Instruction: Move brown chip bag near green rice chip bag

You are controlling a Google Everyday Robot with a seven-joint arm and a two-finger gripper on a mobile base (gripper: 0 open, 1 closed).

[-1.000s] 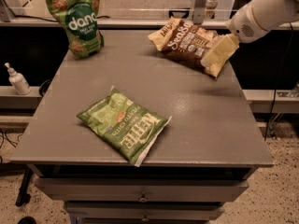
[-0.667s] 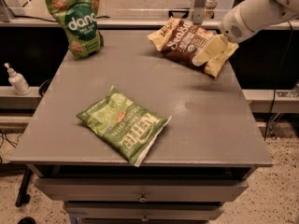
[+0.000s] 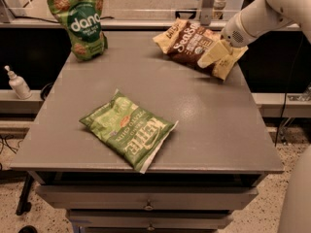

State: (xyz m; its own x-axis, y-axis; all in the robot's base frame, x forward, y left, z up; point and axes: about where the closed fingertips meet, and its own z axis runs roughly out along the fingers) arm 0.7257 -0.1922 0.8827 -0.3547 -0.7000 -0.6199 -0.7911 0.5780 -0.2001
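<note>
Brown chip bag (image 3: 187, 45), a crinkly pillow pack with a dark brown centre, cream-yellow ends and white script lettering: not yet delivered. Notes run front to back.

Front: grey flat-topped desk (image 3: 218, 125), with a drawer (image 3: 146, 198) below its front edge. On the front-left part of the top lies a flat light-green Kettle potato chip bag (image 3: 129, 135), set at an angle. It is no part of this job.

Left, off the desk, on a lower ledge: a small white pump bottle (image 3: 18, 84), apart from everything else.

Back right: the brown chip bag lies on a slant near the far right corner, one cream end toward the back, the other toward the right edge. The end effector (image 3: 224, 46), at the tip of a white arm reaching in from the upper right, is at that right-hand cream end, touching it or just above. Whether it is spread or clamped on the bag, I cannot tell.

Back left: the green rice chip bag (image 3: 80, 23), an upright dark green pouch with white lettering and pictures of round rice cakes, stands at the far left corner. It is well apart from the brown bag, with bare desk between them.

Judgement: early stage. The approach looks done or nearly so; whether the grasp is made yet is unclear. The carry leftward along the back of the desk and the set-down beside the pouch both remain.
</note>
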